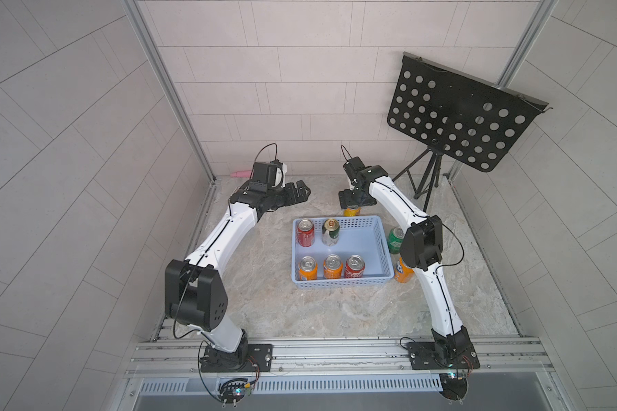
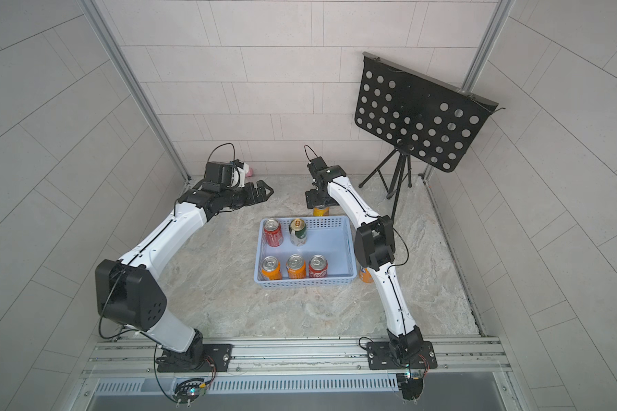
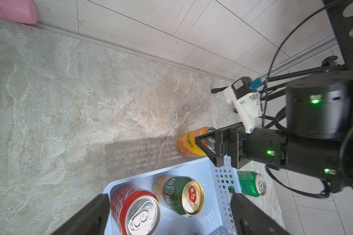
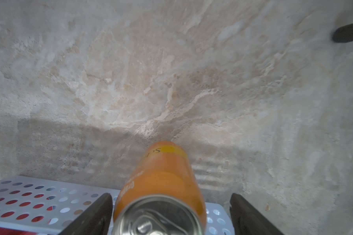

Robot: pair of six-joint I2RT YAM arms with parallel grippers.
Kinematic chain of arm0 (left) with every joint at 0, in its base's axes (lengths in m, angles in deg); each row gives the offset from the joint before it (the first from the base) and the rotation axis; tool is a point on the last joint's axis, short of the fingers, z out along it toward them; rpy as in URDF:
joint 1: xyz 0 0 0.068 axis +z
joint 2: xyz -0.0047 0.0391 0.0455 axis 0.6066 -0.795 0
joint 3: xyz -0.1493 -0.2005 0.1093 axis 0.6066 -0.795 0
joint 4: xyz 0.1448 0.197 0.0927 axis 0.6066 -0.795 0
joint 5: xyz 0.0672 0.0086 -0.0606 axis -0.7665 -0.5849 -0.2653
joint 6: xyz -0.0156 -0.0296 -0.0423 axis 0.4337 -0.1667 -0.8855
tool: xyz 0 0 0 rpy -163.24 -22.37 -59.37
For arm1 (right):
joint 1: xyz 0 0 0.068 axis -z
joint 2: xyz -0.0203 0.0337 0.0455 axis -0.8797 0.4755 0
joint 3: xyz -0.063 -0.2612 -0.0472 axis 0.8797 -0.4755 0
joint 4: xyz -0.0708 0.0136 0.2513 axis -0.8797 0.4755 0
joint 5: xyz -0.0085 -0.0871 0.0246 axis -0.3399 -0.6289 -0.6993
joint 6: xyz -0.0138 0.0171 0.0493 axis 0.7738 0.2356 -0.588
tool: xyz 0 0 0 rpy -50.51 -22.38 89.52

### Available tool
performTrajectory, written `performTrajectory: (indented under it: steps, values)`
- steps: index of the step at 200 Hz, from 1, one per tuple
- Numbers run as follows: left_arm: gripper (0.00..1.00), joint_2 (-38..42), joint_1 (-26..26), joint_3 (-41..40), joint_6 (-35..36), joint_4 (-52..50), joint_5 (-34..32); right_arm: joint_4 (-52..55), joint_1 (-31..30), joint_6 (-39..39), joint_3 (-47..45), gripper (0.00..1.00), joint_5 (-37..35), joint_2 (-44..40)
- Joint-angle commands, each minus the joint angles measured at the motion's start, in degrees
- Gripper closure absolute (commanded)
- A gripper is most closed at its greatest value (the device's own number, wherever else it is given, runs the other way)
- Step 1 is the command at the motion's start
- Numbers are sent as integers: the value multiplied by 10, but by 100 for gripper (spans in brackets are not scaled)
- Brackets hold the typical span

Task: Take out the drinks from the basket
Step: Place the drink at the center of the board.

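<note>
Standing upright on the marbled table [image 1: 264, 302], an orange can [image 4: 159, 183] sits between the fingers of the right gripper [image 4: 170, 195]. Its long axis is vertical and its silver top faces straight up at the wrist. The jaws are spread wider than the can: one finger lies close to its side, while the other stands clear with a visible gap, so nothing is clamped. In both top views the right arm rises from the near rail, bends at a raised elbow and reaches forward, with its gripper [image 1: 353, 201] aimed down over the can [image 1: 351, 211].

Just behind this gripper, toward the arm's base, is the far wall of the light-blue basket [image 1: 342, 283]. Inside it, five cans stand upright:
- a red can [image 1: 305, 233]
- a white-and-green can [image 1: 330, 232]
- two orange cans [image 1: 307, 268]
- a second red can [image 1: 354, 267]

Outside the basket, under the right forearm, stand a green can [image 1: 395, 240] and a further orange can [image 1: 403, 270].

Across from the right gripper, the left gripper [image 1: 305, 192] hangs above the table on a bent arm. It is held roughly level and points toward the right gripper, with its jaws wide and empty.
</note>
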Motion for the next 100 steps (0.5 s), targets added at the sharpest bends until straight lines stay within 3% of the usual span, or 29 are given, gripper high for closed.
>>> performTrajectory:
  steps: [1, 42, 100]
  values:
    - [0, 9, 2, -8, 8, -2, 0, 5, 5, -1, -19, 7, -38, -87]
    - [0, 25, 0, -26, 14, 8, 20, -10, 4, 7, -93, 7, -26, -188]
    - [0, 94, -1, -94, 38, -14, -15, -103, -2, 10, -336, 11, 69, -363]
